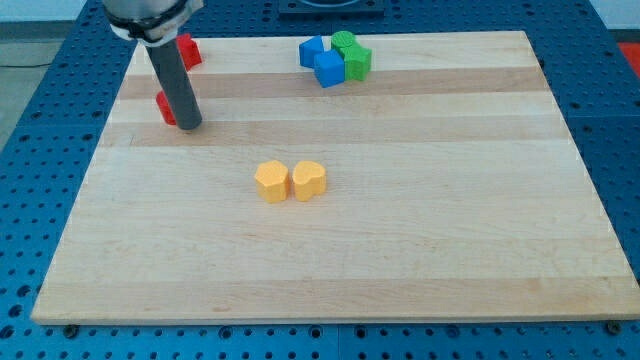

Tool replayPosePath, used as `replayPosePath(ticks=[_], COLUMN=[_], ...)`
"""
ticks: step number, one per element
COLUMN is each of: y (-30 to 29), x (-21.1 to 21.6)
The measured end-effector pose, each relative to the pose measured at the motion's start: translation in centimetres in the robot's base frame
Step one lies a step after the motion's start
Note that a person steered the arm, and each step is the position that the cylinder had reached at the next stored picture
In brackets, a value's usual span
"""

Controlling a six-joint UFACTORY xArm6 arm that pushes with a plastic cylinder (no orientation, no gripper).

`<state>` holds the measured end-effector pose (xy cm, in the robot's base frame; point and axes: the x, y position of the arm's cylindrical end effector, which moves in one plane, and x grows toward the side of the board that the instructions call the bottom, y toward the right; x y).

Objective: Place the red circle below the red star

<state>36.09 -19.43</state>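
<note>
My tip (189, 126), a bare rod with no claw to clench, touches the right side of a red block (165, 108) near the board's left edge (98, 160), another red block (186, 50) lying by the top edge, both shapes unclear.

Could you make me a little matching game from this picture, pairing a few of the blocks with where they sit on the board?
Things:
1. the two yellow blocks
2. the blue blocks
3. the green blocks
4. the red block partly hidden by the rod

Places:
A. touching the blue ones on their right, near the view's top
B. side by side near the board's middle
C. just left of my tip, at the view's left
D. near the view's top, left part of the cluster

Pairs: 1-B, 2-D, 3-A, 4-C
</note>
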Motion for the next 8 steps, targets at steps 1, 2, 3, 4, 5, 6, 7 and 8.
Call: replayPosePath(ticks=[1,2,3,4,5,6,7,8], y=[-0.8,-2.8,-3.3,-3.3,-3.3,-3.3,-3.3,-3.4], x=[-0.3,0.1,-0.6,-2.2,-4.0,-5.1,-5.8,-7.2])
